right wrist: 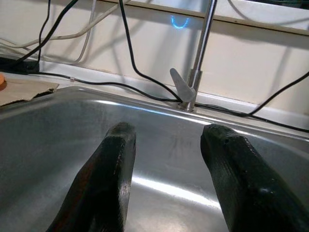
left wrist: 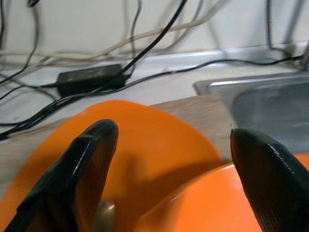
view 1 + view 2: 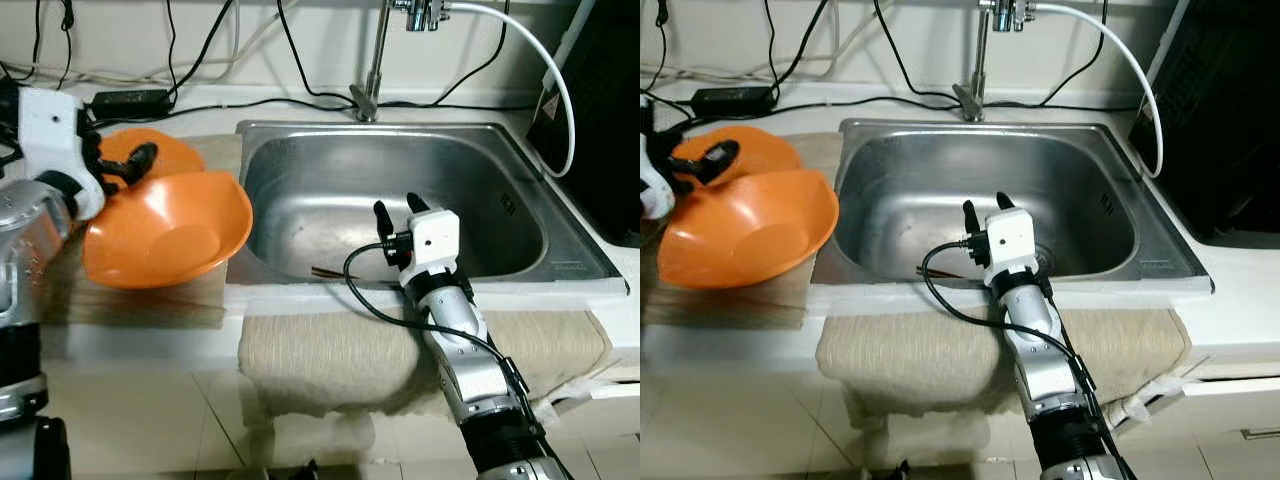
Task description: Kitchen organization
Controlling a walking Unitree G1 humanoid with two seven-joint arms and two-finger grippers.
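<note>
2 orange bowls sit on the counter left of the sink (image 3: 520, 215): the front bowl (image 3: 170, 235) tilts with its rim riding over the edge of the back bowl (image 3: 165, 152), both on a brown mat (image 3: 815, 150). They look like thin plastic, so I judge them light, stiff enough to lift by 1 edge, smooth and somewhat slippery, and not fragile. The rim is the sensible place to pinch; the front bowl's near rim is free, while the back bowl is partly pinned under it.

The left gripper (image 2: 169, 169) hovers over the back bowl with its 2 fingers spread wide, grasping nothing. The right gripper (image 3: 395, 212) reaches over the sink's front edge into the basin, fingers (image 1: 108, 179) parted and empty.

Counted: 2 bowls, 1 sink, 1 tap (image 3: 372, 60), 1 white hose (image 3: 555, 90), 1 black power adapter (image 3: 130, 100) among several cables, 1 beige towel (image 3: 330, 350) over the counter front, and 2 thin dark stick-like things (image 3: 328, 271) on the basin floor, too small to identify.
</note>
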